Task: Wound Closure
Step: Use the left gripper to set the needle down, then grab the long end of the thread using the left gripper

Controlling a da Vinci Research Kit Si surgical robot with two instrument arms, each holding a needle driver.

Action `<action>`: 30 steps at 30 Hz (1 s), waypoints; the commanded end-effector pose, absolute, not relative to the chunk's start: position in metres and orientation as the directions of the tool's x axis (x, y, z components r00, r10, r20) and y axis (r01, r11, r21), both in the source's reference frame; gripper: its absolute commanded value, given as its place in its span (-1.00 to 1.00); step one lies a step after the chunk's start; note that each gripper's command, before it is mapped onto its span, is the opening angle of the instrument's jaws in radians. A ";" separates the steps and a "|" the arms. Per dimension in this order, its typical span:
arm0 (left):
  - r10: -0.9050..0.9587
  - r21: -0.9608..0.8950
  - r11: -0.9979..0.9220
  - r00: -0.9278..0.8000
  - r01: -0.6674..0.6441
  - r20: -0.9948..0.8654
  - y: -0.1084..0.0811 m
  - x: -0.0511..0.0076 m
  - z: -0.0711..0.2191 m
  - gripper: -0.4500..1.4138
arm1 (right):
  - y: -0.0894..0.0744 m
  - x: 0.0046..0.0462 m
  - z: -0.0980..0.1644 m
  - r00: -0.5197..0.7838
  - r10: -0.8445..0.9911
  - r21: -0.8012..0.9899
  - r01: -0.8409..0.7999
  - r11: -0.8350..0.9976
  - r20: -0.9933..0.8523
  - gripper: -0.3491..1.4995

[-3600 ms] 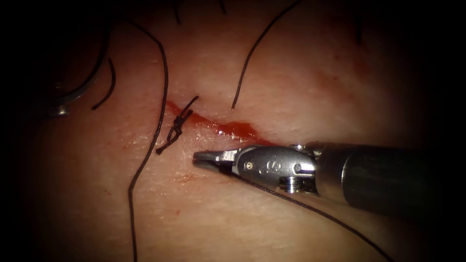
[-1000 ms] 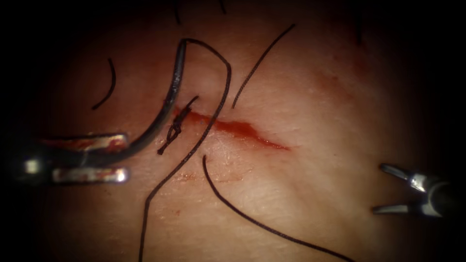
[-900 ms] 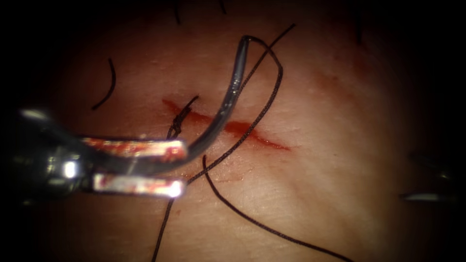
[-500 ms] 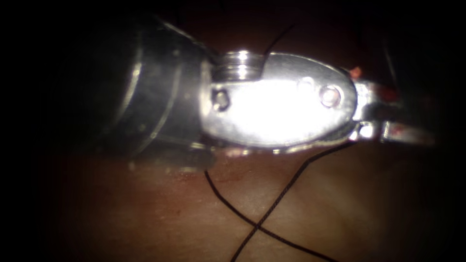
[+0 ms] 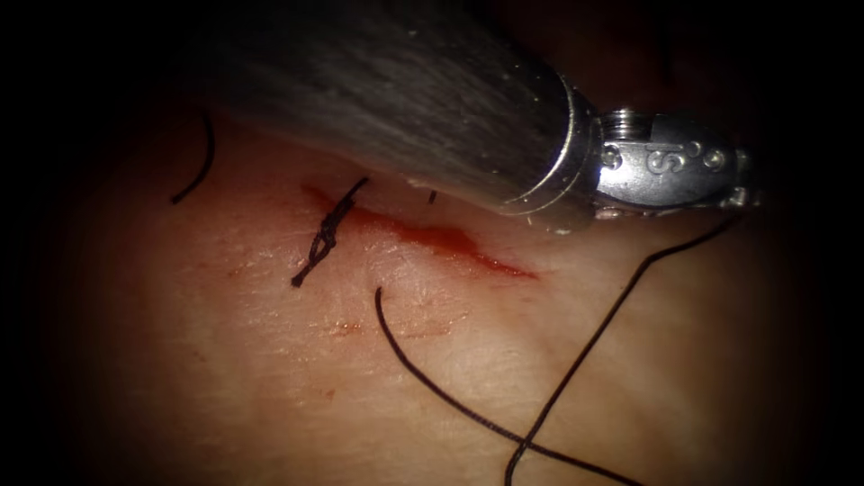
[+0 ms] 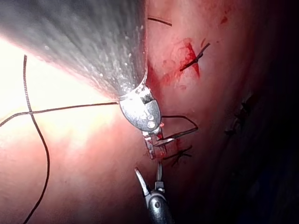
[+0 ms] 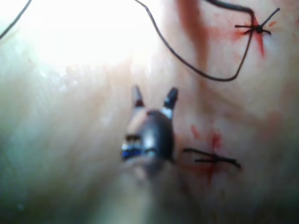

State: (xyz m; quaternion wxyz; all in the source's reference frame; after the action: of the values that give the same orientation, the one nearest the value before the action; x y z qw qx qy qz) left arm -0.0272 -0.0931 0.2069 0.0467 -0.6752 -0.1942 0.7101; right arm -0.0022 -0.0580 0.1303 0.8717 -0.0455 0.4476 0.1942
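Steel needle [image 6: 180, 134] sits gripped in the left tool [image 6: 154, 144] far right of the cut [image 5: 432, 236], clear of the tissue [image 5: 270, 360] — right tool [image 7: 153, 99] gapes empty, so looks like a handover needing careful lining up.

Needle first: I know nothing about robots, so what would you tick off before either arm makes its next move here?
1. Needle gripped: the left pincer is shut on the needle, away from its thread end. Ok.
2. Needle free of the tissue: it looks lifted, not stuck in. Ok.
3. Right pincer ready: open, holding nothing. Ok.
4. Thread untangled: it crosses itself on the tissue. Not ok.
5. Knot: tied across the cut. Ok.
6. Cut closed to the right of the knot: open, with red fluid. Not ok.
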 end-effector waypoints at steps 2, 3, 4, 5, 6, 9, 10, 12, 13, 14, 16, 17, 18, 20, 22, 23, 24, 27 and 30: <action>0.428 -0.446 -0.882 -0.134 0.155 -0.894 -0.094 -0.0274 0.209 0.42 | -0.058 -0.0011 0.131 0.521 0.299 0.094 -0.382 0.919 -0.799 0.73; 0.453 -0.473 -0.868 -0.147 0.153 -0.879 -0.093 -0.0273 0.209 0.64 | -0.058 -0.0010 0.131 0.521 0.299 0.094 -0.383 0.919 -0.799 0.74; 0.458 -0.479 -0.865 -0.154 0.152 -0.876 -0.093 -0.0271 0.209 0.71 | -0.058 -0.0008 0.131 0.521 0.300 0.095 -0.383 0.919 -0.799 0.74; 0.464 -0.485 -0.863 -0.160 0.144 -0.872 -0.093 -0.0270 0.209 0.80 | -0.058 -0.0007 0.131 0.520 0.300 0.096 -0.382 0.919 -0.800 0.74; 0.470 -0.492 -0.860 -0.170 0.131 -0.866 -0.093 -0.0267 0.209 0.82 | -0.058 -0.0005 0.131 0.520 0.301 0.096 -0.383 0.919 -0.800 0.74; 0.479 -0.508 -0.853 -0.206 0.120 -0.853 -0.093 -0.0259 0.207 0.86 | -0.058 0.0000 0.131 0.517 0.301 0.099 -0.381 0.919 -0.801 0.76; 0.481 -0.513 -0.850 -0.218 0.119 -0.849 -0.093 -0.0256 0.207 0.86 | -0.058 0.0001 0.131 0.516 0.301 0.101 -0.379 0.920 -0.802 0.76; 0.483 -0.518 -0.847 -0.238 0.118 -0.843 -0.092 -0.0247 0.206 0.87 | -0.058 0.0003 0.131 0.515 0.301 0.101 -0.379 0.920 -0.803 0.76; 0.476 -0.512 -0.851 -0.246 0.112 -0.845 -0.092 -0.0242 0.205 0.87 | -0.058 0.0004 0.131 0.514 0.300 0.103 -0.377 0.920 -0.803 0.76; 0.472 -0.507 -0.856 -0.250 0.100 -0.845 -0.092 -0.0234 0.204 0.87 | -0.058 0.0005 0.131 0.514 0.300 0.102 -0.378 0.920 -0.803 0.76; 0.459 -0.493 -0.865 -0.255 0.091 -0.851 -0.091 -0.0218 0.203 0.87 | -0.058 0.0007 0.131 0.512 0.300 0.104 -0.375 0.921 -0.805 0.76; 0.445 -0.479 -0.874 -0.259 0.086 -0.857 -0.090 -0.0208 0.202 0.87 | -0.058 0.0008 0.131 0.512 0.300 0.104 -0.376 0.921 -0.805 0.76; 0.432 -0.466 -0.881 -0.267 0.077 -0.862 -0.090 -0.0194 0.201 0.86 | -0.058 0.0010 0.131 0.511 0.300 0.105 -0.375 0.921 -0.805 0.76; 0.418 -0.451 -0.890 -0.282 0.064 -0.864 -0.090 -0.0168 0.200 0.84 | -0.059 0.0013 0.131 0.509 0.300 0.107 -0.373 0.922 -0.807 0.76; 0.401 -0.435 -0.899 -0.300 0.056 -0.866 -0.090 -0.0138 0.199 0.80 | -0.059 0.0017 0.131 0.506 0.300 0.111 -0.369 0.923 -0.809 0.76; 0.391 -0.427 -0.903 -0.311 0.054 -0.866 -0.091 -0.0125 0.199 0.80 | -0.059 0.0019 0.131 0.505 0.300 0.112 -0.368 0.923 -0.809 0.76; 0.392 -0.428 -0.903 -0.323 0.045 -0.861 -0.091 -0.0109 0.198 0.80 | -0.059 0.0020 0.131 0.504 0.300 0.114 -0.367 0.923 -0.810 0.76; 0.384 -0.423 -0.905 -0.354 0.039 -0.853 -0.094 -0.0072 0.198 0.78 | -0.059 0.0028 0.130 0.498 0.303 0.125 -0.358 0.925 -0.813 0.76; 0.362 -0.407 -0.913 -0.390 0.036 -0.847 -0.097 -0.0043 0.198 0.71 | -0.059 0.0038 0.130 0.487 0.311 0.146 -0.347 0.926 -0.816 0.74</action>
State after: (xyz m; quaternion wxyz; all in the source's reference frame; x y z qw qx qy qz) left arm -0.0032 -0.0973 0.1977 0.0985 -0.5389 -0.1803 0.8169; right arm 0.0031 -0.0586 0.1289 0.8626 -0.0188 0.4677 0.1920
